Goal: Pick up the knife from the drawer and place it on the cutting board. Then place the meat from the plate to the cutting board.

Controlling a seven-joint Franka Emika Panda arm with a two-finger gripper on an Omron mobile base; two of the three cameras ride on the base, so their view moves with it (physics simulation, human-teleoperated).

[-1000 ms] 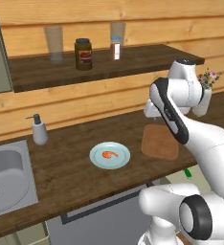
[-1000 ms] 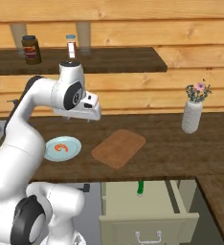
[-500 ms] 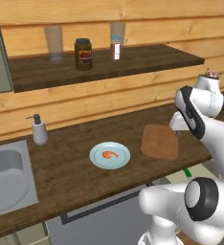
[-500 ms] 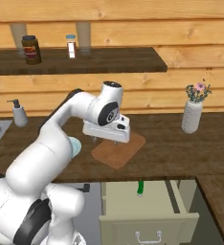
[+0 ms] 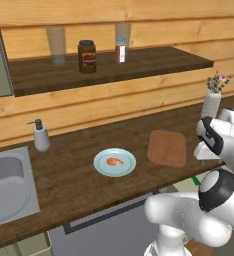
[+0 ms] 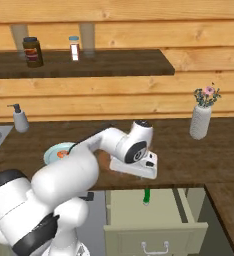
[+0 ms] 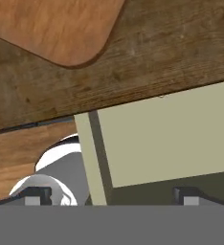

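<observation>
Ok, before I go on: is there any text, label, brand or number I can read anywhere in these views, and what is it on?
No text can be read in any view.
Dark jar on the shelf: it has a red-brown label, too blurred to read.
Small shaker bottle beside it: red band, no legible characters.
Soap dispenser, vase, plate, cutting board, drawer: no markings visible.

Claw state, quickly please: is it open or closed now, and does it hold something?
Claw: open, holding nothing; it hangs over the open drawer at the counter's edge.
</observation>
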